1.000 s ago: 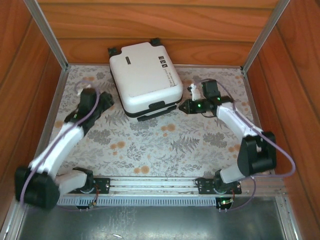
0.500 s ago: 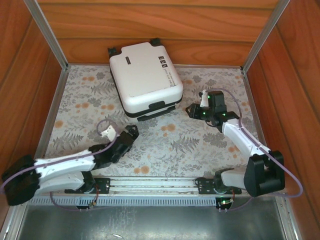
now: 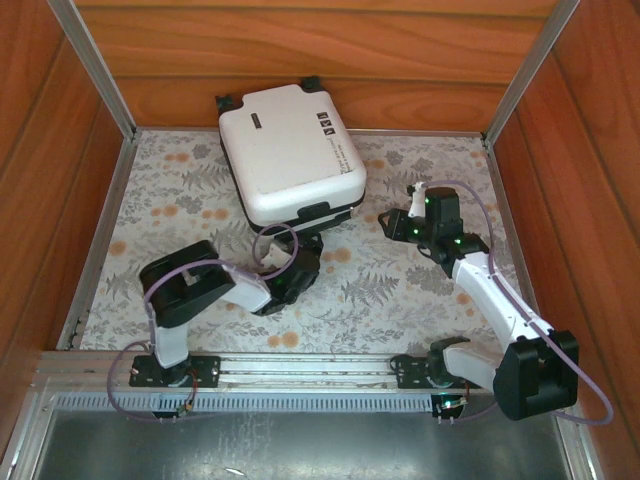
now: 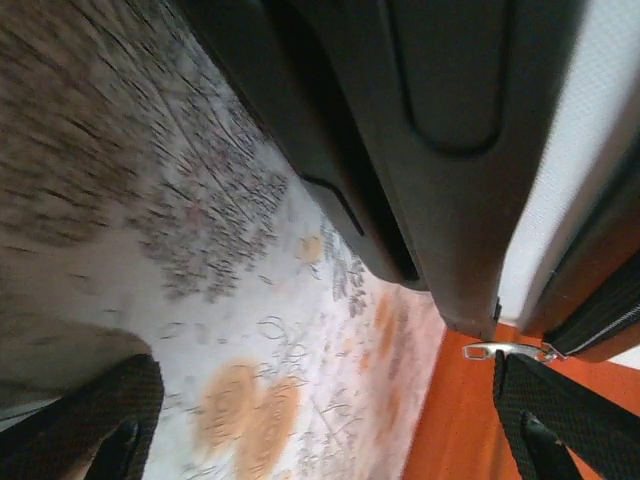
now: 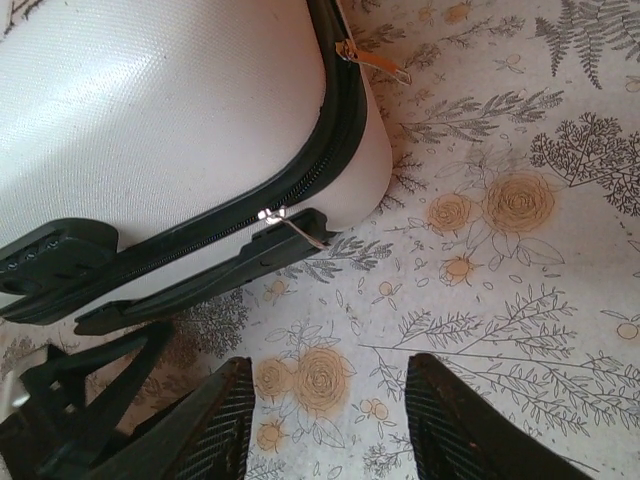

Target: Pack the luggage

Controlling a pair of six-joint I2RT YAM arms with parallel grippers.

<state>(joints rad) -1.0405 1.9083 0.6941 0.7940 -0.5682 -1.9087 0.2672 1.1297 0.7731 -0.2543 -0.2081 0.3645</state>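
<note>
The luggage (image 3: 288,150), a small white hard-shell suitcase, lies closed at the back of the table with its black handle edge toward me. My left gripper (image 3: 304,252) is right at that near edge. In the left wrist view the dark handle side of the luggage (image 4: 440,150) looms close, a zip pull (image 4: 500,350) hangs by the right finger, and the left gripper (image 4: 330,440) is open over bare cloth. My right gripper (image 3: 388,222) stands off the luggage's right corner. In the right wrist view the right gripper (image 5: 330,425) is open with nothing in it, below the white shell (image 5: 150,110) and a zip pull (image 5: 290,225).
A floral cloth (image 3: 380,290) covers the table. Wooden walls (image 3: 300,60) close in the back and both sides, with a metal rail (image 3: 320,370) along the near edge. Part of the left gripper (image 5: 70,400) shows at the lower left of the right wrist view.
My left arm swung from the left side to the middle and folded up, bringing its gripper to the luggage's near edge. The right gripper drew back slightly to the right and opened wider.
</note>
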